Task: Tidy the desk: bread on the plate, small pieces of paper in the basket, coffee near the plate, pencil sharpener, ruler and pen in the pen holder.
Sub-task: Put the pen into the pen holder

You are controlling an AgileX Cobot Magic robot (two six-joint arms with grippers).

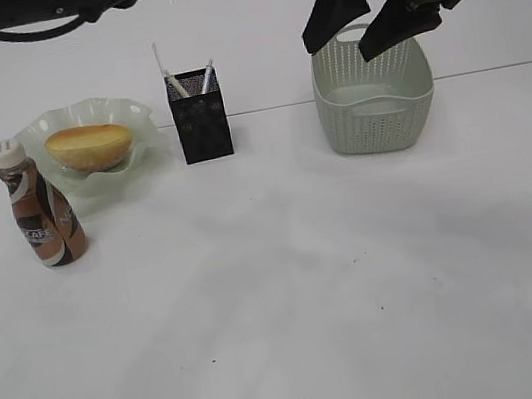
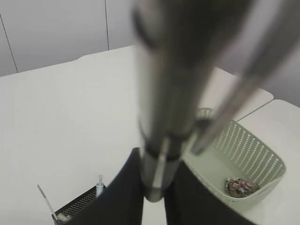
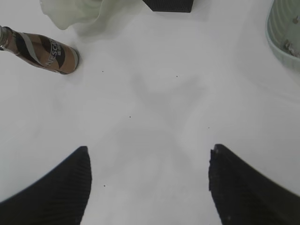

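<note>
White tabletop (image 1: 290,287) is looking nearly sorted. Bread (image 1: 89,147) is sitting in the frilly glass plate (image 1: 136,114) at about 10 o'clock on the desk, so that part reads as done. Coffee bottle (image 1: 39,207) is standing upright just beside the plate, at its 7 o'clock, near enough to count as "near the plate". Black mesh pen holder (image 1: 199,117) is standing at 12 o'clock, just right of the plate, with pale stick-like items poking out of its top; pen and ruler probably, sharpener not visible from here. Pale green basket (image 1: 375,101) is sitting at 2 o'clock, and the left wrist view is showing a crumpled scrap of paper (image 2: 240,186) lying on its floor.

Right gripper (image 1: 369,19) is hanging above the basket's rim with its fingers spread apart and nothing between them, which fits a drop into the basket, I'd guess. Left gripper (image 2: 153,187) is mostly out of the exterior view; its own camera is mostly blocked by a long item held between its nearly closed fingers.

Judging by this, the tidy-up is at or near its end.
</note>
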